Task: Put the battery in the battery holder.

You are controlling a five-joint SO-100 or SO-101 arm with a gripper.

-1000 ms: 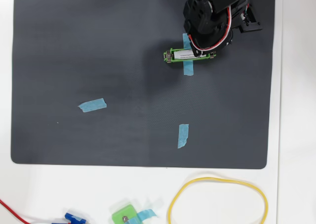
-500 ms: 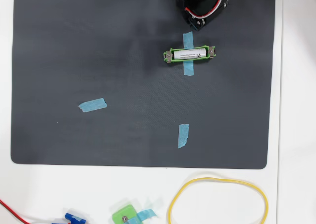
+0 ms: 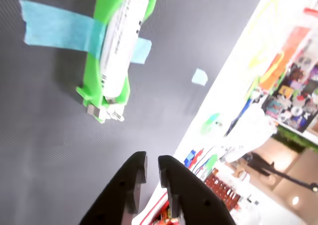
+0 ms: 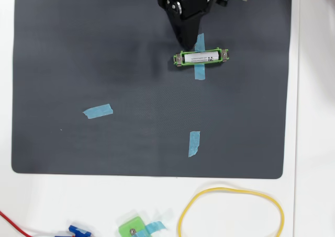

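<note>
The white battery (image 4: pixel 202 57) lies lengthwise inside the green battery holder (image 4: pixel 179 58), which blue tape fixes to the black mat. In the wrist view the battery (image 3: pixel 121 41) fills the holder (image 3: pixel 92 78), with a metal contact showing at the near end. My gripper (image 4: pixel 184 41) hangs just above and left of the holder in the overhead view, clear of it. Its two black fingers (image 3: pixel 133 173) sit close together in the wrist view, so the gripper (image 3: pixel 151 160) is shut with nothing between them.
Two loose strips of blue tape (image 4: pixel 98 111) (image 4: pixel 194 143) lie on the black mat (image 4: pixel 78 48). On the white table below the mat are a yellow cord loop (image 4: pixel 231 189), a small squarish green piece (image 4: pixel 133 228) and a red wire with a blue part (image 4: pixel 78 230).
The arm pulled back from over the holder toward the top edge, then swung left. The battery stays seated in the holder, now uncovered.
</note>
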